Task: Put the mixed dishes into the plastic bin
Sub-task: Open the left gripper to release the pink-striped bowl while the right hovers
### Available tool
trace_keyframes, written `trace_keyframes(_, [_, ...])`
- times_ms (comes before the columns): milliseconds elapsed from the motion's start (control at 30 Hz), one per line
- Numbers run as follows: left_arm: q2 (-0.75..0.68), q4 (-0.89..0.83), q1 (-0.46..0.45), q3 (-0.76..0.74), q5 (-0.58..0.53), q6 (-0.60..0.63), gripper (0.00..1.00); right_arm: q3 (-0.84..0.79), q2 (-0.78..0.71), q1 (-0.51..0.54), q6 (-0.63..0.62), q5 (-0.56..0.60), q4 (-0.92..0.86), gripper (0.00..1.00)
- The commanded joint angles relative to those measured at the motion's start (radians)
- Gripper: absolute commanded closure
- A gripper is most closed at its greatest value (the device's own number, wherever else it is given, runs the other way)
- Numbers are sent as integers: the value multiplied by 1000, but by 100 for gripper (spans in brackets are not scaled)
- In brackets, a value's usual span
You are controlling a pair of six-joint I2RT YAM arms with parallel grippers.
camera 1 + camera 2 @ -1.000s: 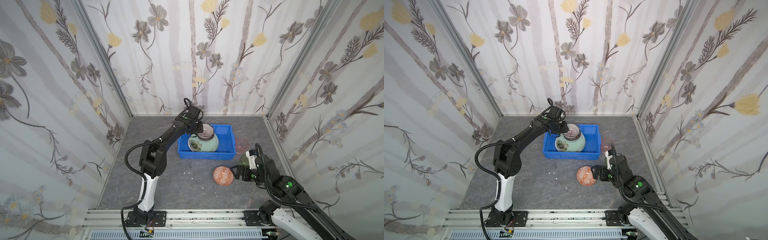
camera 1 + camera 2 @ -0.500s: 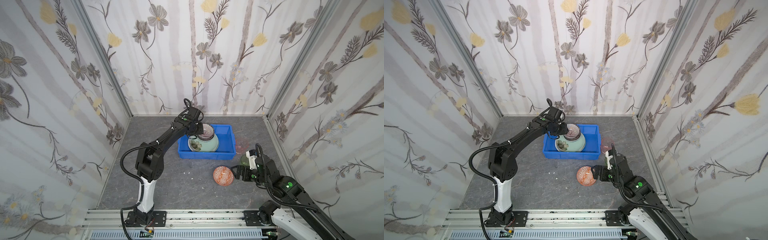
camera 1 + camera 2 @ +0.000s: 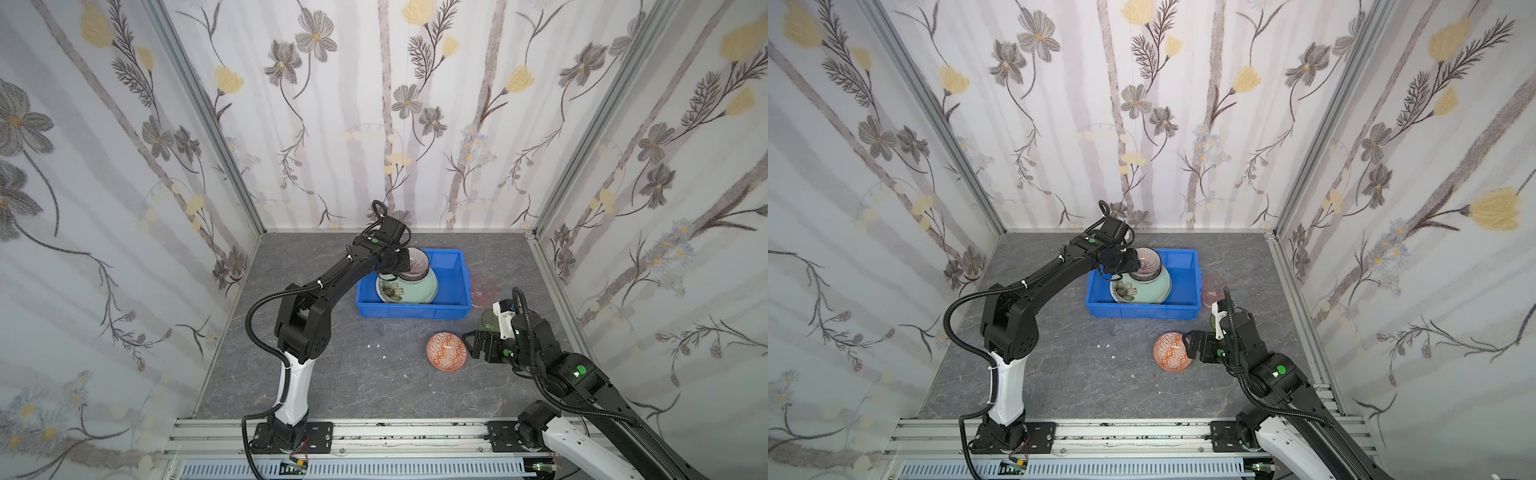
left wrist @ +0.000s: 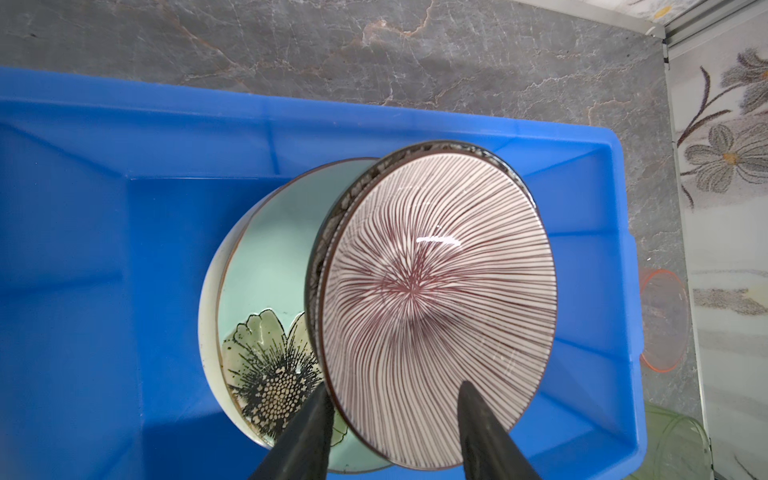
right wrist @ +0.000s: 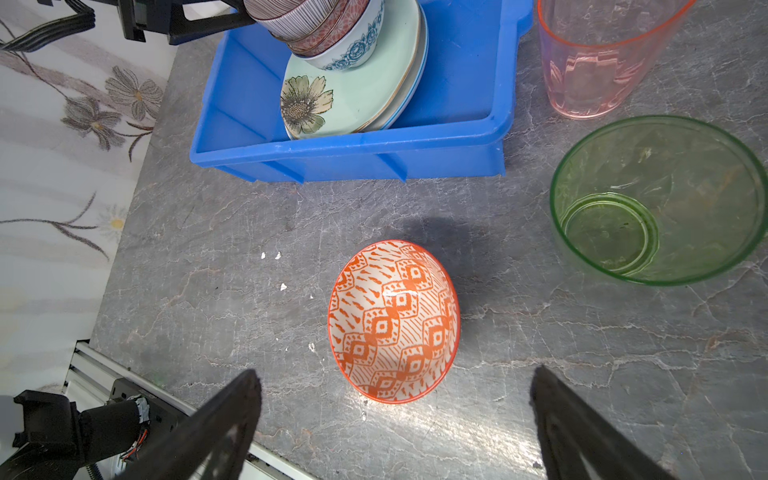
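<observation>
Blue plastic bin holds a mint flower plate under a leaning bowl stack. The left gripper straddles the top striped bowl at its rim, grip unclear. A dragging withdrawal could topple the stack. The right gripper gapes over the orange bowl, outside the bin.

Bright, even light falls from overhead. Both top views are sharp, though the walls bow outward toward the frame edges. Shadows stay soft: a dim patch lies on the worktop between the orange bowl and the blue bin. Small white glints mark that bowl and the striped bowl inside the bin. The fingers of the right claw are near-black with little detail.
</observation>
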Motion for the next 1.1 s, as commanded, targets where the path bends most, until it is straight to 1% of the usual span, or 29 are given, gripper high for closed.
trace_keyframes(0, [11, 0, 0, 12, 4, 3, 50, -6, -3, 1, 9, -3, 29, 0])
trace_keyframes(367, [20, 1, 0, -5, 0, 8, 50, -10, 7, 0, 6, -2, 32, 0])
trace_keyframes(733, [-45, 1, 0, -70, -18, 6, 50, -9, 17, 1, 6, -9, 46, 0])
trace_keyframes(1067, [-69, 3, -8, -97, -20, 2, 50, -10, 14, 0, 8, -15, 51, 0])
